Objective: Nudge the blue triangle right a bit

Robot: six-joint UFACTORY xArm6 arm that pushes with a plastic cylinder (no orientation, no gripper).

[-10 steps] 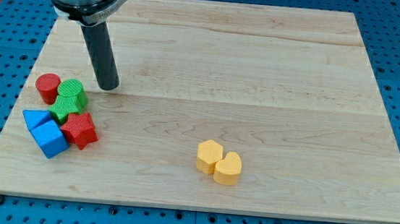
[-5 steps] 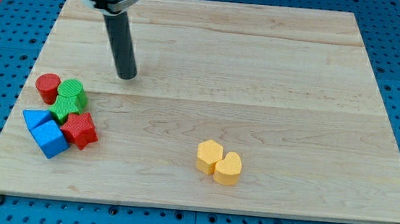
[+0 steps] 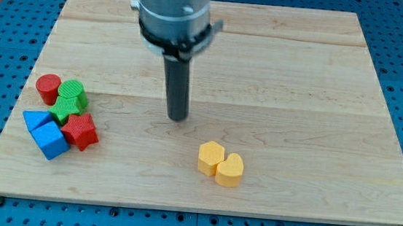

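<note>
Camera view, worktop (image 3: 300,78): a pale wooden board; blocks cluster at the view's left, my tip stands mid-board.
Claw: none fitted — only a dark rod, so no open or closed state to tell.
My tip (image 3: 178,117): well to the view's right of the blue triangle, touching no block.
Blue triangle (image 3: 37,120): leftmost of the cluster, touching the blue cube (image 3: 50,140) just below-right of it; the red star-like block (image 3: 81,131) lies right of the triangle.
Step, as I judge: circle to the triangle's left, then push right briefly — the neighbours will likely shift too.
Heading: apex direction and long axis unclear at this size.
</note>
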